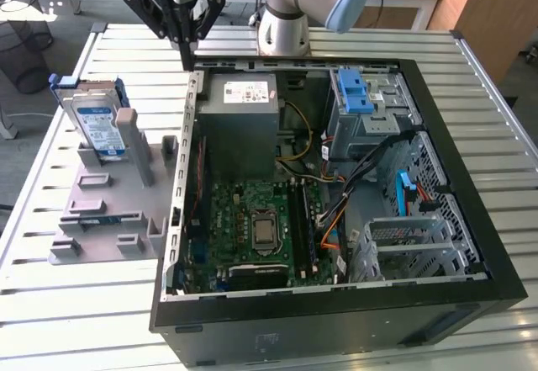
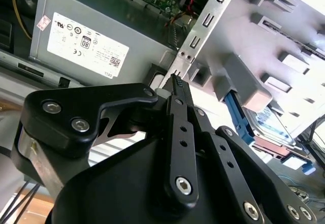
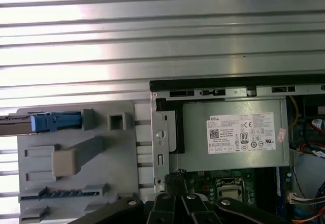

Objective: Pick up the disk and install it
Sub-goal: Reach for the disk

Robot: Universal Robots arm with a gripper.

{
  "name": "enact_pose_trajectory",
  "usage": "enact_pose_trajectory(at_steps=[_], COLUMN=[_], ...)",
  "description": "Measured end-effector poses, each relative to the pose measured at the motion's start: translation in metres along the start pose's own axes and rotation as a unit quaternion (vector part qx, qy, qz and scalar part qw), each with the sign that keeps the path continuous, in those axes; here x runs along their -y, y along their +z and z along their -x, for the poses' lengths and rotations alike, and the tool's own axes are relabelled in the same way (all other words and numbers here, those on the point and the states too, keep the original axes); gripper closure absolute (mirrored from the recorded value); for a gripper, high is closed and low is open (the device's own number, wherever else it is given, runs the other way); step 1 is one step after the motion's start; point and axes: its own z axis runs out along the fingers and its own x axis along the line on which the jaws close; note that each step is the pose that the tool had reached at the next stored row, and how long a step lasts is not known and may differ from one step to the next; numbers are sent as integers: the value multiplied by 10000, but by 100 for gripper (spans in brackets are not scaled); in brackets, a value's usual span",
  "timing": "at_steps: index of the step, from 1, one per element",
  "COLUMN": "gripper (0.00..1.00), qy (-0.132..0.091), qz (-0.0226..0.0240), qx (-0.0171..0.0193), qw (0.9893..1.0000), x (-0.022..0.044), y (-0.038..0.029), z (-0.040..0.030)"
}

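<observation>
While disk [image 1: 97, 125] stands in grey rack [image 1: 108, 196], end effector [image 1: 187, 50] hangs apart, pinched closed, empty

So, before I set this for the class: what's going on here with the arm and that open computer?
A single robot arm is working over an open computer case. Its end effector is shut and holds nothing. It hangs over the case's corner, next to the grey power supply. The disk stands upright in a grey fixture on the table, at the exterior view's left, and has not yet been picked up.
</observation>
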Motion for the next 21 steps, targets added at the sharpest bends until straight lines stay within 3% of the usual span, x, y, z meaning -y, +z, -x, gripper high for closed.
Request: enact_pose_trajectory(at_steps=[16,21], gripper=[89,89], qy=[0,-1], qz=[-1,-1], qx=[0,0], qw=[10000,10000], x=[-12,-11], y=[-2,-1], z=[-261,-278])
